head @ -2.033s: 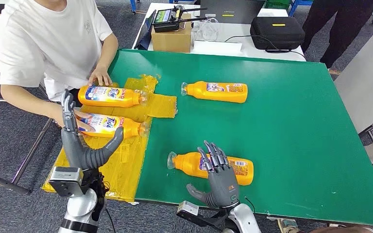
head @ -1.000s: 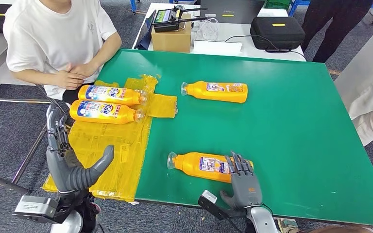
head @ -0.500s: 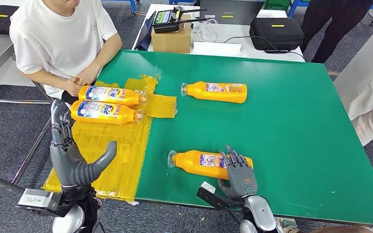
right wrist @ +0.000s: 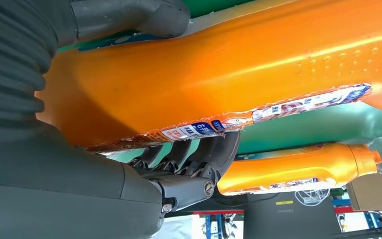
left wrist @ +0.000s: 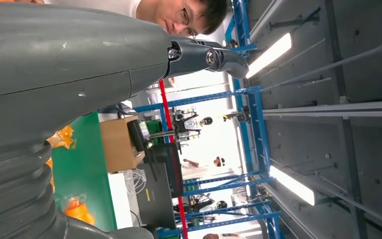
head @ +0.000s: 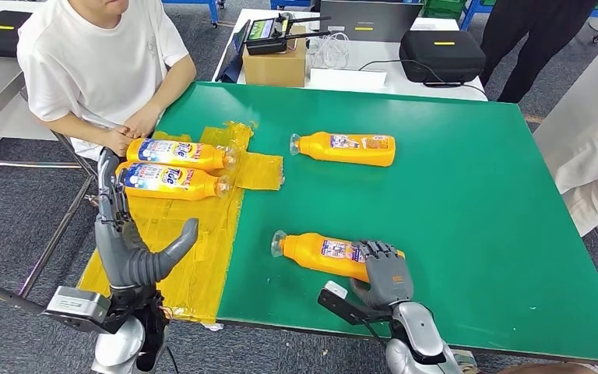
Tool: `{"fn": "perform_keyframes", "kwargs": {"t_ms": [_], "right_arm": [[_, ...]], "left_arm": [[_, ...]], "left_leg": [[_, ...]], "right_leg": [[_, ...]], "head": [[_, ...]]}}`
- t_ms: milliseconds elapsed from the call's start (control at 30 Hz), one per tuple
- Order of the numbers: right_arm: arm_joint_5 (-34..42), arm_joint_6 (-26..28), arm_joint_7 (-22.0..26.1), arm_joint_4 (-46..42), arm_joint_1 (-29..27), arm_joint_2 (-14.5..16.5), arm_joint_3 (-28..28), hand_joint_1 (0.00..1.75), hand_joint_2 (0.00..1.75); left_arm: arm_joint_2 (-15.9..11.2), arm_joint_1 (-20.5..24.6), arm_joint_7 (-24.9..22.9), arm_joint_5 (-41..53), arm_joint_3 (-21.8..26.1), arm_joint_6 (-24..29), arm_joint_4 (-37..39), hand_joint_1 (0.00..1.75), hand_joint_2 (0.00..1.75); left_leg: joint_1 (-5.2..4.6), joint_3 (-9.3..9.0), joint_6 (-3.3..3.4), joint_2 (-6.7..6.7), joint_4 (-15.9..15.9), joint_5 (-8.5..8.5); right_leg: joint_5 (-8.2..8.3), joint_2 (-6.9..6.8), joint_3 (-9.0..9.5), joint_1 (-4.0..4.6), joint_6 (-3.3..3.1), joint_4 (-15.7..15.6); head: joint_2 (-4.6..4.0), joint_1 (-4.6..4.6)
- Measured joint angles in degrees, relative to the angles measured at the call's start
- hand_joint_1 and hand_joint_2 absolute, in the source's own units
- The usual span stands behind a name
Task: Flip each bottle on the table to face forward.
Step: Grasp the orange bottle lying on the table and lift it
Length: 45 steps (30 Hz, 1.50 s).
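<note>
Near the table's front edge an orange bottle (head: 323, 253) lies on its side, cap to the left, small-print label up. My right hand (head: 385, 274) grips its base end; in the right wrist view the thumb (right wrist: 144, 17) and the fingers (right wrist: 204, 154) wrap the orange bottle (right wrist: 219, 74). A second orange bottle (head: 346, 148) lies farther back on the green table (head: 475, 179). Two bottles with blue Tide labels up (head: 175, 153) (head: 167, 181) lie on the yellow sheet (head: 195, 234). My left hand (head: 128, 245) stands raised and open at the sheet's left edge, holding nothing.
A person in a white shirt (head: 101, 62) sits at the table's far left corner, hands clasped close to the Tide bottles. A cardboard box (head: 276, 62) and a black case (head: 444, 51) stand on the white table behind. Another person's light trousers show at the right edge.
The person let go of the Tide bottles and drew both hands back. My right hand closed around the near bottle's base, and the bottle shifted slightly away from me. My left hand rose a little.
</note>
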<state>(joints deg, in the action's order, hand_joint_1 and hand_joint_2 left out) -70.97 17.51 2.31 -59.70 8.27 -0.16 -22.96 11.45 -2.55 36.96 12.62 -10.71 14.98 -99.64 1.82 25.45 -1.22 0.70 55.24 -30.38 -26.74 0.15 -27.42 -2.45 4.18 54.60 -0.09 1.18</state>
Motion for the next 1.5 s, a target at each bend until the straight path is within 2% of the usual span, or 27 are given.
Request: {"fn": "perform_keyframes", "kwargs": {"t_ms": [100, 267, 433, 500, 600, 667, 767, 867, 1000, 1167, 1367, 1500], "right_arm": [[-1.2, -0.3, -1.1, 0.2, 0.2, -0.1, 0.0, 1.56, 1.75], [-6.0, -1.5, -5.8, 0.2, 0.2, -0.2, -0.3, 1.44, 1.75], [-6.8, -3.5, -7.2, 0.2, 0.5, -0.2, -0.3, 1.59, 1.75], [-3.8, -2.4, -4.7, 0.5, 0.5, -0.1, 0.1, 1.56, 1.75], [5.4, 0.1, 3.6, 0.8, -0.1, 0.6, 1.6, 1.54, 1.75], [9.9, 0.9, 7.1, 0.7, -0.7, 1.3, 2.6, 1.58, 1.75], [11.8, 1.4, 8.5, 0.4, -1.3, 2.1, 3.2, 1.68, 1.75], [15.0, 3.0, 11.1, -0.3, -2.5, 3.3, 3.7, 1.71, 1.75], [25.6, 6.5, 16.9, -3.7, -5.8, 6.4, 4.3, 1.68, 1.75], [33.9, 8.1, 20.3, -9.0, -8.3, 8.6, 5.0, 1.71, 1.75], [40.2, 10.2, 23.8, -14.5, -9.7, 9.4, 7.1, 1.73, 1.75], [43.3, 10.4, 26.1, -18.3, -10.6, 9.1, 9.0, 1.71, 1.75]], "left_arm": [[0.0, 0.0, -0.1, -0.1, 0.0, 0.5, 0.0, 0.0, 1.75], [0.0, -0.2, -0.3, -0.2, 0.0, 0.8, 0.0, 0.0, 1.75], [0.0, -0.4, -0.3, 0.0, 0.0, 0.5, 0.0, 0.0, 1.75], [0.0, -0.4, -0.3, 0.0, 0.0, 0.4, 0.0, 0.0, 1.75], [-0.2, -1.0, 0.1, -0.7, 0.0, 0.0, 0.0, 0.0, 1.75], [-0.5, -1.8, 0.4, -1.2, 0.1, -0.2, -0.1, 0.0, 1.75], [-0.8, -2.5, 0.6, -1.3, 0.1, -0.4, -0.2, 0.0, 1.75], [-1.1, -3.7, 0.2, -1.3, 0.1, -1.3, -0.5, 0.0, 1.75], [-1.1, -6.4, -3.4, -2.0, 0.3, -4.6, -0.2, 0.0, 1.75], [0.2, -7.1, -5.1, -3.6, 0.5, -6.1, 3.3, 0.0, 1.75], [1.6, -5.2, -8.8, -13.6, 0.4, -12.5, 9.0, 0.0, 1.75], [2.8, -2.5, -9.8, -18.8, -0.6, -13.1, 13.3, 0.0, 1.75]], "left_leg": [[0.0, -0.02, 0.0, 0.0, 0.0, 0.0], [0.0, -0.09, 0.0, 0.0, 0.0, 0.0], [0.0, -0.21, -0.01, 0.0, 0.0, -0.01], [0.0, -0.22, 0.0, 0.0, 0.0, -0.01], [0.0, -0.22, 0.0, 0.01, 0.0, -0.01], [0.02, -0.21, -0.01, 0.11, 0.0, -0.02], [0.08, -0.18, -0.02, 0.14, 0.0, -0.03], [0.12, -0.14, -0.03, 0.12, 0.0, -0.04], [0.13, 0.16, -0.03, 0.1, 0.0, -0.03], [0.1, 0.32, -0.02, 0.08, 0.0, -0.02], [0.06, 0.51, -0.02, 0.0, 0.0, -0.02], [0.06, 0.54, -0.02, 0.04, 0.0, -0.02]], "right_leg": [[0.0, 0.0, 0.05, 0.0, 0.0, 0.0], [0.0, 0.0, 0.11, 0.0, 0.0, 0.0], [0.0, 0.0, 0.2, 0.0, 0.0, 0.0], [0.0, -0.01, 0.24, 0.0, 0.0, 0.0], [0.0, 0.01, 0.28, 0.0, 0.0, 0.0], [0.0, 0.14, 0.23, 0.02, 0.0, 0.0], [0.0, 0.22, 0.15, 0.08, 0.0, 0.0], [-0.01, 0.22, 0.14, 0.13, -0.01, 0.0], [-0.01, 0.19, -0.18, 0.13, -0.02, 0.0], [-0.01, 0.17, -0.29, 0.1, -0.01, 0.0], [0.0, 0.07, -0.49, 0.06, -0.01, 0.0], [0.0, 0.07, -0.5, 0.05, 0.0, 0.0]], "head": [[0.0, 0.0], [0.0, 0.0], [0.01, 0.0], [0.0, 0.0], [0.0, -0.01], [0.0, 0.01], [0.0, 0.01], [0.0, -0.01], [0.0, 0.02], [0.0, 0.0], [0.0, 0.01], [0.0, 0.01]]}}
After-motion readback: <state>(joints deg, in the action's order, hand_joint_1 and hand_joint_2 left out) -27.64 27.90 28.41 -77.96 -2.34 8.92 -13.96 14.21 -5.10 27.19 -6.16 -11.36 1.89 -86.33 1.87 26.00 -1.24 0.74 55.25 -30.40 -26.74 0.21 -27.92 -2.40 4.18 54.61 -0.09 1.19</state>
